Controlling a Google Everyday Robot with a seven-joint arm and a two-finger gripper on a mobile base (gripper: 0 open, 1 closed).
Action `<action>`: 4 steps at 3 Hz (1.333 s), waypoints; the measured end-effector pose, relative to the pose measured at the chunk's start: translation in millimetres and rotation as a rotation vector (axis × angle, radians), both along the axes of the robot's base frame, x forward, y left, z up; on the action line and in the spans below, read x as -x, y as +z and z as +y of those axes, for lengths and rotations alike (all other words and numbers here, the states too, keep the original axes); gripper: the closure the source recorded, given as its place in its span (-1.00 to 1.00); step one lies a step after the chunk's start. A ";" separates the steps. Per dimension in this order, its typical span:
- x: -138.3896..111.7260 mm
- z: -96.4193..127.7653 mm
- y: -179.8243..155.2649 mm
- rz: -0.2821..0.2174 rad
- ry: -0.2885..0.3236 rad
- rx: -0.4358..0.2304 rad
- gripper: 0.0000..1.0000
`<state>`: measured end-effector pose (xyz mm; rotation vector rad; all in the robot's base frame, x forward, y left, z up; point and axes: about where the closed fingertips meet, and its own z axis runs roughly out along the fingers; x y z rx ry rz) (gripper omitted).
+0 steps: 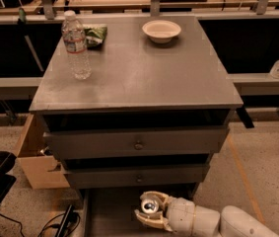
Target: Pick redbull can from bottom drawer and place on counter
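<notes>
The redbull can shows only its shiny silver top, between the cream fingers of my gripper. The gripper is shut on the can and holds it over the dark floor of the open bottom drawer, just in front of the lower knobbed drawer. My white arm comes in from the lower right. The counter is the broad grey top of the cabinet, well above the gripper.
On the counter stand a clear water bottle at the left, a green bag behind it and a white bowl at the back. Two knobbed drawers sit slightly open. A cardboard box stands to the left.
</notes>
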<state>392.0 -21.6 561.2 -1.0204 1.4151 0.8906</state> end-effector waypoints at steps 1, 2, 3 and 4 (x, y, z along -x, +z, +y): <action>20.3 -26.8 60.2 -0.005 -0.086 -0.027 1.00; 19.3 -27.0 62.3 -0.006 -0.088 -0.028 1.00; 2.9 -46.4 101.2 0.007 -0.134 -0.021 1.00; -35.1 -93.6 192.2 0.031 -0.224 -0.017 1.00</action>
